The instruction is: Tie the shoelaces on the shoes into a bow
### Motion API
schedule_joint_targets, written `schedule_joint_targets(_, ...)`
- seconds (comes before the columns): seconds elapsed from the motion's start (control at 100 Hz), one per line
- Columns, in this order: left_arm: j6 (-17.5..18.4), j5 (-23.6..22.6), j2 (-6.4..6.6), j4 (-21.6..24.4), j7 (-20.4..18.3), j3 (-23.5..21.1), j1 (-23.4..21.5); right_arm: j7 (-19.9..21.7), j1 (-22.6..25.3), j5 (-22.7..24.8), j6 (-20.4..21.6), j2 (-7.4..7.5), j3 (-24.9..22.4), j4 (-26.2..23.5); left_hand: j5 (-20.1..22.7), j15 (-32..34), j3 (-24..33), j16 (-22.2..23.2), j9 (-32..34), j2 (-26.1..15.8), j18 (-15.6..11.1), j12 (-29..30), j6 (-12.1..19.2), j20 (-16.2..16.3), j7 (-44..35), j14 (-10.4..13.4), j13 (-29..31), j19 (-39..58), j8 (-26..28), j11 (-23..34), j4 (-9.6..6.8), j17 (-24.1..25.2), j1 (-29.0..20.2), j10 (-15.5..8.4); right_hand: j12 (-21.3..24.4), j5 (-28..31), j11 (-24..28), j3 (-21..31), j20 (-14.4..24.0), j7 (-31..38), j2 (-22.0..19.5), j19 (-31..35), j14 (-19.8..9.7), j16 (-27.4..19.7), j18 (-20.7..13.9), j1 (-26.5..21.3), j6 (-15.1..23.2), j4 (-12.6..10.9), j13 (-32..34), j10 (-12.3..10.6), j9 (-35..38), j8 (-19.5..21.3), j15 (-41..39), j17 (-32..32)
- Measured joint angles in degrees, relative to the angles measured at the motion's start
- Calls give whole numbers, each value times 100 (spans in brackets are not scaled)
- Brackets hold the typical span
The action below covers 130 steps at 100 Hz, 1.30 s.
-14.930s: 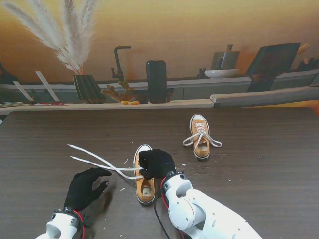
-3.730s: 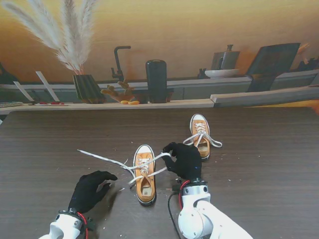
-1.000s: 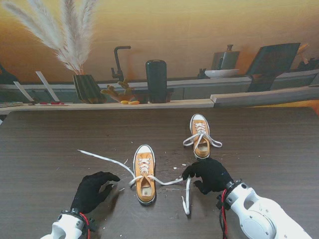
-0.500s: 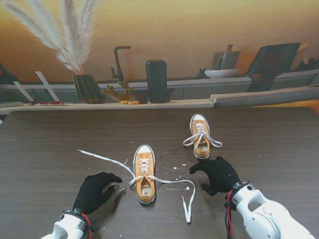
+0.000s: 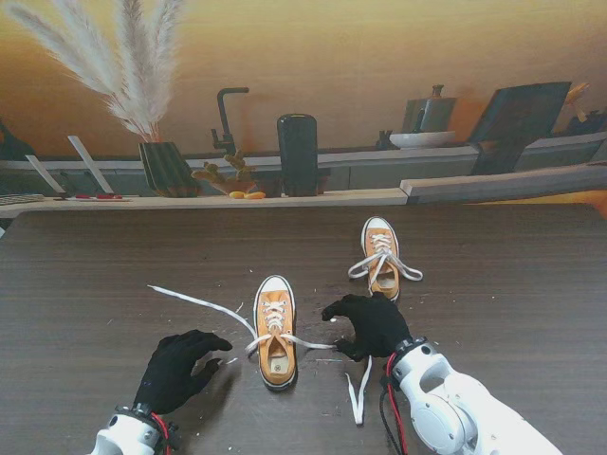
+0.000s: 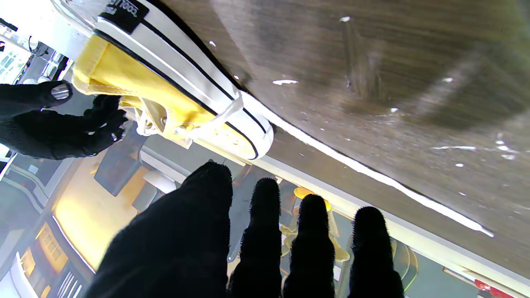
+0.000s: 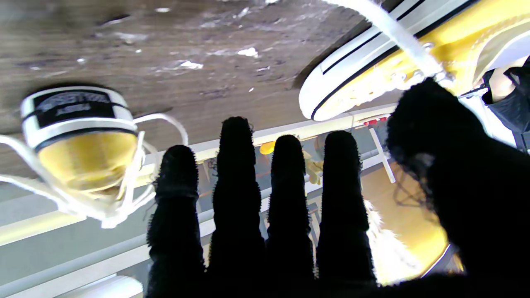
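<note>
Dark wood table (image 5: pixel 114 256), kitchen mural behind. Right hand (image 5: pixel 368 324) spread, empty, beside near shoe (image 5: pixel 275 330); left hand (image 5: pixel 177 368) also spread, empty. Laces (image 5: pixel 313 342) untied, splayed either side. Risk: flat lace slips a fingertip pinch.

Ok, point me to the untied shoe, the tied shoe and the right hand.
untied shoe (image 5: pixel 275 332), stand view, on its laced tongue.
tied shoe (image 5: pixel 381 263), stand view, on its bow.
right hand (image 5: pixel 368 324), stand view, on the back of the glove.
</note>
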State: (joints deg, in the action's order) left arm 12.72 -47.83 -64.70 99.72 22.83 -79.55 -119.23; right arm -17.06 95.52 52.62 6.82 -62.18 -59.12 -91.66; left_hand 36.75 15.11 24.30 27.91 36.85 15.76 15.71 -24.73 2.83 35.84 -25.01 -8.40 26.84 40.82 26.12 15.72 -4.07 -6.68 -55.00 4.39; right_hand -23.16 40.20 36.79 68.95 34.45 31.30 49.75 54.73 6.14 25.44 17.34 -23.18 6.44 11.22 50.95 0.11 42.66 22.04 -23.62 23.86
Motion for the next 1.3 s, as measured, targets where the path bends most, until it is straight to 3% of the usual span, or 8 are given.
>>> schedule_joint_targets(0.25,13,-5,-4,70,53,-78,-97,-130,-521,-154,-197,-70,697,480,4,-9,0,0,-1,0,0,0,0,0,0,0,0,-6,0,0,-1,0,0,0,0,2,6,-65,0,0,-6,5,49,0,0,63,-15,0,0,5,0,0,-3,0)
schedule_joint_targets(0.75,77,4,-6,83,81,-98,-129,-232,-992,-539,-536,-233,1465,946,7,-13,0,0,-1,0,0,-1,0,-1,1,0,0,-61,0,-1,-2,0,0,0,-60,183,77,-175,-1,5,-12,14,64,0,2,286,-144,0,0,12,0,0,-20,-60)
schedule_joint_targets(0.94,104,9,-6,80,82,-91,-127,-348,-1179,-701,-551,-317,1718,1187,8,-13,0,0,-1,0,0,-1,0,-1,1,0,0,-61,0,-1,-2,0,0,0,-77,588,111,-462,-1,143,-476,62,-56,26,5,286,-127,0,-86,94,142,179,-241,-64)
schedule_joint_targets(1.03,105,13,-7,78,95,-90,-127,-407,-1257,-770,-558,-365,1786,1277,9,-14,0,0,-1,0,0,-1,0,-1,1,0,0,-62,0,-1,-2,0,0,0,-121,862,144,-469,-1,388,-660,80,-104,83,8,286,-2,6,-75,96,247,292,-262,-64)
schedule_joint_targets(1.11,105,23,-8,78,98,-90,-127,-495,-1324,-846,-558,-413,1846,1382,9,-14,0,0,-1,1,0,-1,0,-1,1,0,0,-62,0,0,-2,0,-1,0,-140,868,144,-695,-1,1039,-777,126,-199,96,19,219,293,508,-68,96,408,-8,-345,-55)
schedule_joint_targets(1.22,104,32,-10,78,108,-90,-129,-590,-1394,-949,-548,-469,1892,1499,10,-14,0,0,-1,1,0,-1,0,-1,0,0,0,-62,0,-1,-2,0,-4,0,-201,1027,147,-875,-56,2049,-882,193,-236,161,55,88,766,640,39,99,777,-544,-486,4)
schedule_joint_targets(1.3,105,37,-11,79,116,-90,-130,-739,-1413,-1115,-454,-531,1889,1613,10,-14,0,0,-1,0,0,-1,0,-1,1,0,0,-62,0,-1,-2,0,-5,0,-212,1416,216,-779,-58,2472,-925,220,-217,163,61,-188,895,640,155,99,1007,-574,-480,69)
